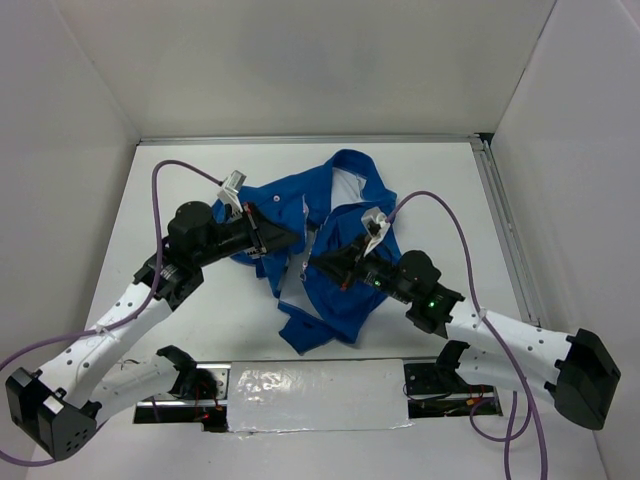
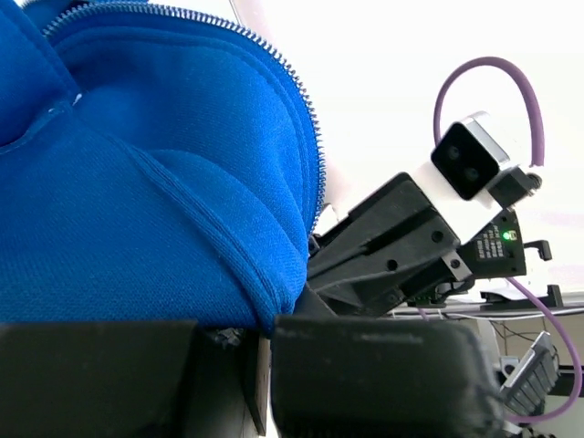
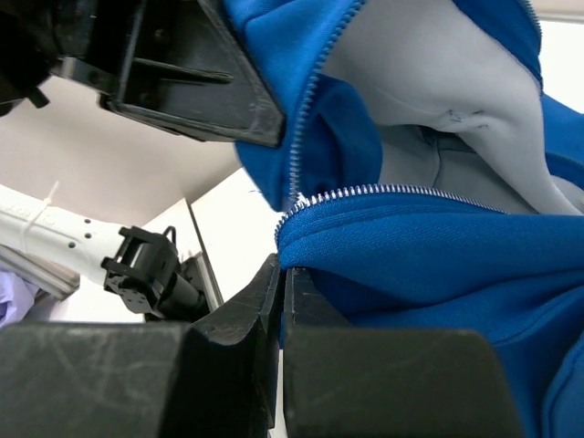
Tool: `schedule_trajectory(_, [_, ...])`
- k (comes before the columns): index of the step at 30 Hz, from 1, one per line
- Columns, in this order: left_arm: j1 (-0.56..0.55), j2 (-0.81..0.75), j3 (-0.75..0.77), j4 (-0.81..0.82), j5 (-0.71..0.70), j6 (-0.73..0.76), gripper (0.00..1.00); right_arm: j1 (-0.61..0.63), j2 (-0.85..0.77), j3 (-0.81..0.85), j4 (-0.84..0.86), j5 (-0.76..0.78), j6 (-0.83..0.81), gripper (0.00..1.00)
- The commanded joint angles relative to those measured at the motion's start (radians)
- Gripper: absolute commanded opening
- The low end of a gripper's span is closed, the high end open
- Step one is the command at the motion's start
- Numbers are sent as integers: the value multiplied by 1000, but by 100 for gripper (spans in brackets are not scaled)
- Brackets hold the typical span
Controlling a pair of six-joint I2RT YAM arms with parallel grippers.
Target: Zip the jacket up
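The left arm rises from its base at the near left corner, bends at the elbow and reaches rightward, so the left end effector (image 1: 283,240) meets the jacket (image 1: 335,300) from the left. The right arm mirrors it, running in from the near right corner, folding at the elbow and pointing leftward, with the right end effector (image 1: 322,265) at the jacket's front opening. The two tips face each other, close together, near the middle of the white surface (image 1: 230,320). The jacket lies there spread and rumpled, collar toward the far side.

In the left wrist view the left fingers (image 2: 137,374) are closed, and a folded blue hem drops into the narrow slit between them. It seems pinched there, though the fold hides the contact itself. In the right wrist view the right jaws are pressed together with only a hairline gap. The front panel's edge by the zipper (image 3: 365,190) sits at their tips, gripped.

A small green light (image 2: 505,235) glows on the right wrist below its boxy white camera (image 2: 474,155), and a purple cable (image 2: 484,62) loops above.

The jacket is soft, matte blue cloth with raised seams. The zipper is a row of fine pale teeth along a curved edge, and the lining (image 3: 429,82) is smooth and white.
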Motion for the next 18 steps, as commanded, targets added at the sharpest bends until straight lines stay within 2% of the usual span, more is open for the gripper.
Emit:
schedule_trajectory(1, [-6,-28,-3,98,46,-40,0,-4,9,-1,99,7,6,0])
schedule_trajectory(10, [-6,-42,-22,49,-1,-161,0,-6,31,-9,152,43,14,0])
schedule_trajectory(18, [-6,-75,-43,27,-72,-196,0,-7,34,-7,189,17,20,0])
